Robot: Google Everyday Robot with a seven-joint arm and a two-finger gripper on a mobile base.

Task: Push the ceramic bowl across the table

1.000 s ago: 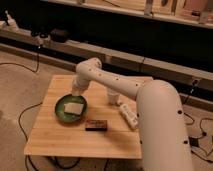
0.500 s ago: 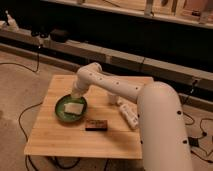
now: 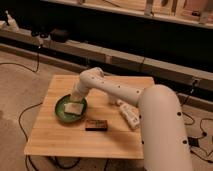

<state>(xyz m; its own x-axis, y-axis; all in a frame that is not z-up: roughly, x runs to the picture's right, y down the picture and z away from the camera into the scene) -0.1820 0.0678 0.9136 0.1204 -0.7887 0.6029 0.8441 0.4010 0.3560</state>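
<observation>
The green ceramic bowl (image 3: 62,113) sits on the left half of the light wooden table (image 3: 75,142). My white arm reaches from the lower right across the table to the bowl. My gripper (image 3: 74,106) is down inside the bowl, a pale block over its middle and right part, close to the right rim. The bowl's back rim is partly hidden by the arm.
A small dark rectangular box (image 3: 96,124) lies just right of the bowl near the table's middle. A white remote-like object (image 3: 129,115) lies further right, partly under my arm. Cables run on the floor (image 3: 20,75) around the table. A dark shelf runs behind.
The arm's elbow has shifted slightly right and down. The bowl and gripper stand almost where they were.
</observation>
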